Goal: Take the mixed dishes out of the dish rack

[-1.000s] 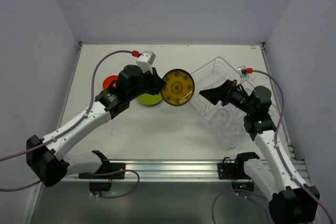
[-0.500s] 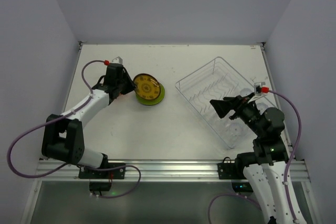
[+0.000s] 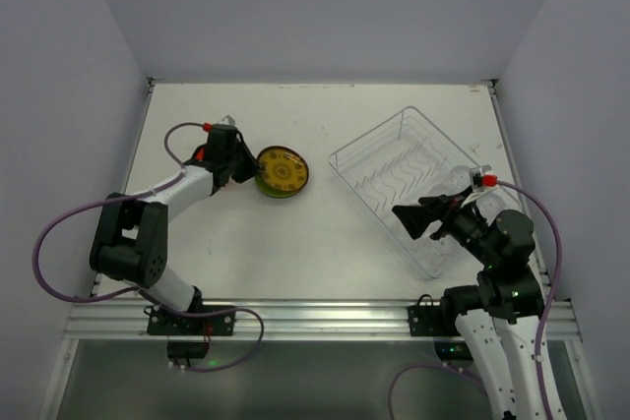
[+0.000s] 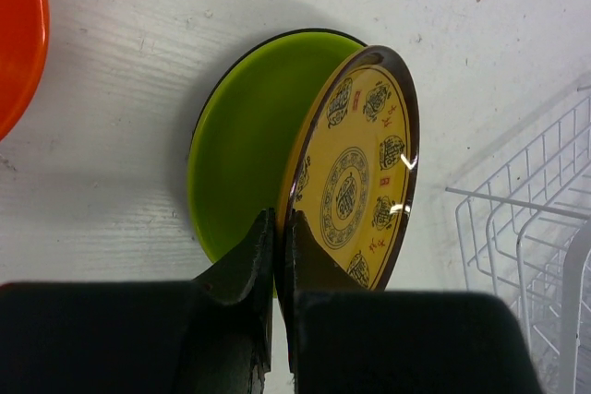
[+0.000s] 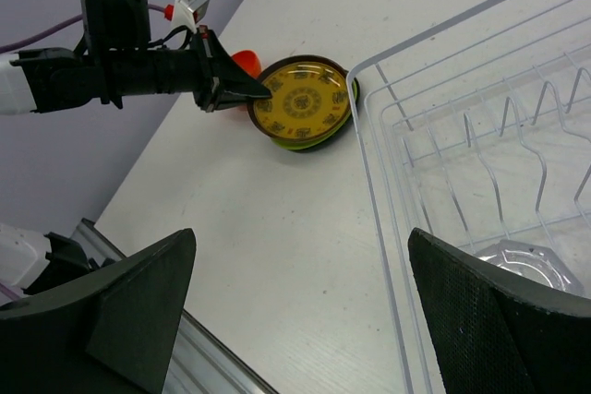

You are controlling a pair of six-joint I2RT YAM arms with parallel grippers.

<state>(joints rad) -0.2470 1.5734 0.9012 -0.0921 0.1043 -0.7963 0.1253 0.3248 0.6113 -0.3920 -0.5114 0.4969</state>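
My left gripper [image 3: 244, 161] is shut on the rim of the olive-yellow patterned plate [image 3: 283, 172]. In the left wrist view the fingers [image 4: 268, 246] pinch that plate [image 4: 355, 168], which is tilted over the lime-green plate [image 4: 235, 136]. A dark plate edge shows under the green one. The orange bowl [image 4: 14, 34] lies just left of the stack. The clear dish rack [image 3: 394, 120] stands at the right with its wire holder [image 5: 517, 136] bare. A clear cup [image 5: 522, 265] lies in its near end. My right gripper [image 3: 409, 218] is open and empty over the rack's near left wall.
The plate stack [image 5: 300, 99] and my left gripper [image 5: 231, 85] also show in the right wrist view, with the orange bowl [image 5: 245, 60] behind them. White walls close the table at the left, back and right. A metal rail [image 3: 315, 317] runs along the near edge.
My left arm has pulled back to the left and brought the patterned plate down onto the lime-green plate. My right arm has drawn back toward the near edge, its gripper still open.
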